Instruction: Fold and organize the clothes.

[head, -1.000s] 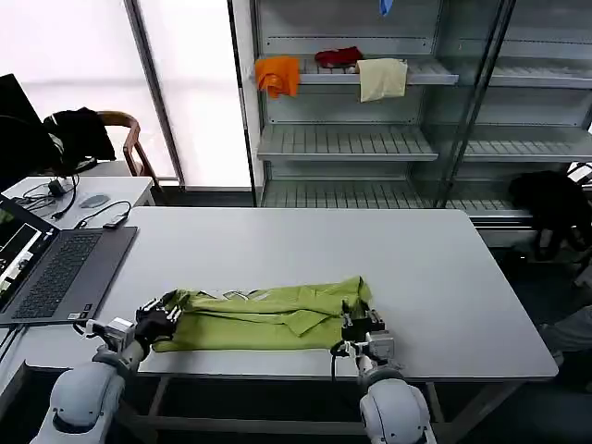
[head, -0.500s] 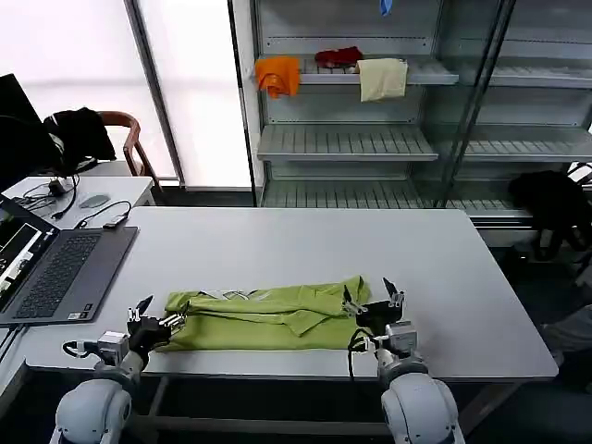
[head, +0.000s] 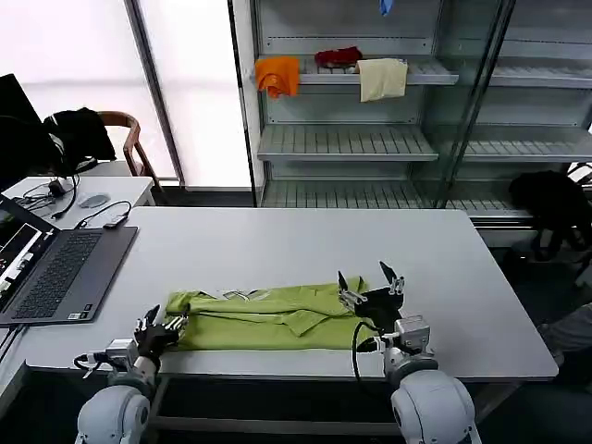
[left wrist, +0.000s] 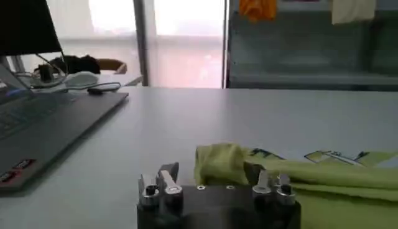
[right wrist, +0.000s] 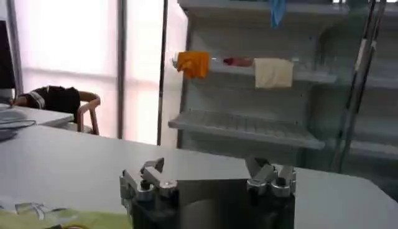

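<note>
Lime-green T-shirt (head: 268, 319), folded into a long band, lying near the front edge of the white surface (head: 305, 245), with the white print along its far edge. Left tool (head: 159, 328), released with fingers spread, at the shirt's left end, just beside the cloth. Right tool (head: 370, 291), likewise released and holding nothing, raised above the shirt's right end, fingers pointing forward. Laptop (head: 51, 273) to the left of the shirt, well apart from it.
</note>
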{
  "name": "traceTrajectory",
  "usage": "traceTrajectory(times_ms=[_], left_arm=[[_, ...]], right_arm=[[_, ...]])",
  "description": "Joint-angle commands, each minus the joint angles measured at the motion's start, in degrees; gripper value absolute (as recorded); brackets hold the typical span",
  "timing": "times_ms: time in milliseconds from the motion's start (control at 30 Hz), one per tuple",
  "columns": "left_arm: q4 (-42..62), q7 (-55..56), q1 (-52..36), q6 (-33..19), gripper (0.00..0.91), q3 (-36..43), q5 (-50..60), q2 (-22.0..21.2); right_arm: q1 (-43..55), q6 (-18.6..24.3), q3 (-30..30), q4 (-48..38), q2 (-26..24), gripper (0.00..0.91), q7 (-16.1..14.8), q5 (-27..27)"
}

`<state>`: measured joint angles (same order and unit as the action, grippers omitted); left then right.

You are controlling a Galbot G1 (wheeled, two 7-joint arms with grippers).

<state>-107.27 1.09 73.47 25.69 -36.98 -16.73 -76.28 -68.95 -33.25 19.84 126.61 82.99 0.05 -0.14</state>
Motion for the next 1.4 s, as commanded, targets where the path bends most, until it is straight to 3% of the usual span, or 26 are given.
traceTrajectory(times_ms=[33,533,800,967,1200,1400], left_arm=[[0.49,1.15,0.12,0.27,0.010,0.37,-1.49,-1.35],[2.49,0.15,-0.94,-2.54,0.000,0.80,0.26,-1.22],[2.34,-3.77,-0.42,-6.87,0.000,-2.49,5.70,0.27],[1.35,-9.90,-0.99,-6.94,0.000,-10.52,11.31,5.57],[3.94,-17.14,-2.56,-8.88,0.000,-19.51,17.30,19.18],[4.97,-18.82,-5.17,-10.71,0.000,-21.53,23.58,23.75]], right_arm=[[0.33,0.05,0.09,0.18,-0.07,0.907,-0.20,0.84],[1.41,0.03,-0.07,-1.12,0.37,0.907,0.48,0.87],[1.99,0.02,0.36,-1.00,-0.14,0.907,0.66,1.16],[2.11,0.04,0.81,-1.11,-0.49,0.907,0.60,1.59],[2.36,0.07,0.69,-2.19,-0.19,0.907,0.63,1.79],[2.00,0.08,0.79,-2.62,-0.15,0.907,0.98,1.56]])
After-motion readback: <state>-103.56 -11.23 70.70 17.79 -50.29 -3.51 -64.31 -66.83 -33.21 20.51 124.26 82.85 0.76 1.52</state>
